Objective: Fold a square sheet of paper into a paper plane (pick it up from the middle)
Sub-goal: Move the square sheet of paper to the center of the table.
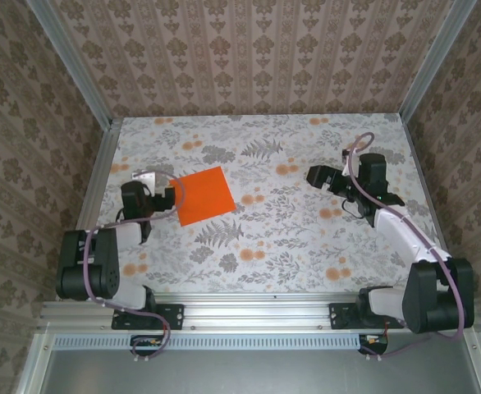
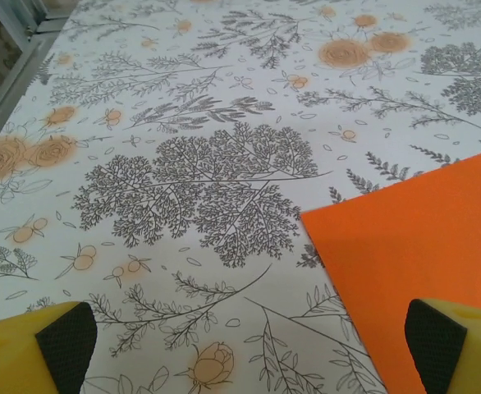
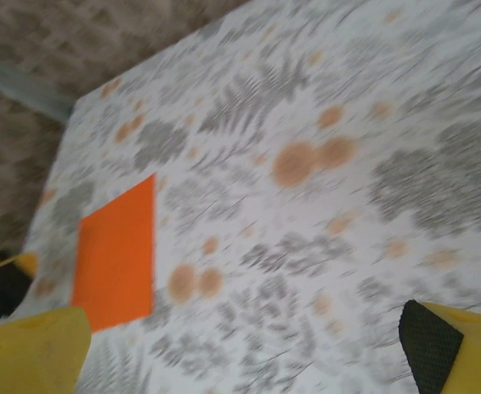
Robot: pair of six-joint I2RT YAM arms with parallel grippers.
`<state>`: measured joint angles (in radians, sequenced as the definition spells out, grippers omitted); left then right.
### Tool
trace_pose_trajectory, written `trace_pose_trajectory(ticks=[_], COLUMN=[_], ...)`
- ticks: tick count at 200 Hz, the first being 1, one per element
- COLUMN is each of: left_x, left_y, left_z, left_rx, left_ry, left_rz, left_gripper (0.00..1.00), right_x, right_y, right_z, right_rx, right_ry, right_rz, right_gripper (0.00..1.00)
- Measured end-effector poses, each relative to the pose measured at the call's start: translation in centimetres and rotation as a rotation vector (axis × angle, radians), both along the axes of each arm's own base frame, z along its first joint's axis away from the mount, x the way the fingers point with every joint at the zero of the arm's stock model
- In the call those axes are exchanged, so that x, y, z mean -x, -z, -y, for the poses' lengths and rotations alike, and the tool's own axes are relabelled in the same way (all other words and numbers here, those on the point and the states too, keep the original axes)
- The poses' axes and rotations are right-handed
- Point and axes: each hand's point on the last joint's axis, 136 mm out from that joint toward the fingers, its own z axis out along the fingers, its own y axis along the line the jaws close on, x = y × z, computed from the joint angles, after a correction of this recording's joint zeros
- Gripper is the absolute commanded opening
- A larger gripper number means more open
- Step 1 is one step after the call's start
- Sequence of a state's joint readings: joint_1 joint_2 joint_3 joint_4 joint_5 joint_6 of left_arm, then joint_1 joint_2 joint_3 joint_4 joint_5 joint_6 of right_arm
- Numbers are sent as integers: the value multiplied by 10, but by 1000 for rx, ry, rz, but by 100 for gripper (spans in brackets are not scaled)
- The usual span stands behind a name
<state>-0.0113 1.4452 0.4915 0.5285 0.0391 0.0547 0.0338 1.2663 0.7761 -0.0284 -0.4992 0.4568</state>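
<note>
The square sheet of paper (image 1: 205, 195) lies flat and unfolded on the flowered table, bright orange, left of centre. My left gripper (image 1: 173, 195) sits at the sheet's left edge, open, its yellow fingers (image 2: 35, 349) spread wide; one corner of the square sheet of paper (image 2: 421, 246) reaches under the right finger's side. My right gripper (image 1: 316, 176) hovers open over the table's right part, well apart from the sheet. In the blurred right wrist view the square sheet of paper (image 3: 117, 254) shows far to the left, with nothing between the fingertips (image 3: 433, 345).
An aluminium frame rail (image 1: 101, 168) runs along the table's left edge, another (image 1: 415, 164) along the right. Patterned walls close the back and sides. The flowered tablecloth (image 1: 290, 238) spreads between the two arms.
</note>
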Motion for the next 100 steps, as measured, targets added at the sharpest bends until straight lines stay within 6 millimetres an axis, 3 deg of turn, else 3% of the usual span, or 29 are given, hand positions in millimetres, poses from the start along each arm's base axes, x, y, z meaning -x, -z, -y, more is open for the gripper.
trace_pose_trajectory(ticks=[24,49,75,100], left_x=[-9,13,39,54], left_y=[-55,-107,-137,-143], left_z=[7,5,-1,-5], left_rx=[3,6,26,63], left_ry=[44,36,0,-32], left_rz=[60,161,220,211], left_gripper=[100,100,100,100], right_x=[11,28,40,47], right_y=[-2,-3,-4,-10], right_z=[-30,-55,-73,-101], right_rx=[-65,-86,-77,-52], right_ry=[-119,-210,-275,-352], right_rz=[-74,-121,-155,-162], right_gripper=[97,97,97,95])
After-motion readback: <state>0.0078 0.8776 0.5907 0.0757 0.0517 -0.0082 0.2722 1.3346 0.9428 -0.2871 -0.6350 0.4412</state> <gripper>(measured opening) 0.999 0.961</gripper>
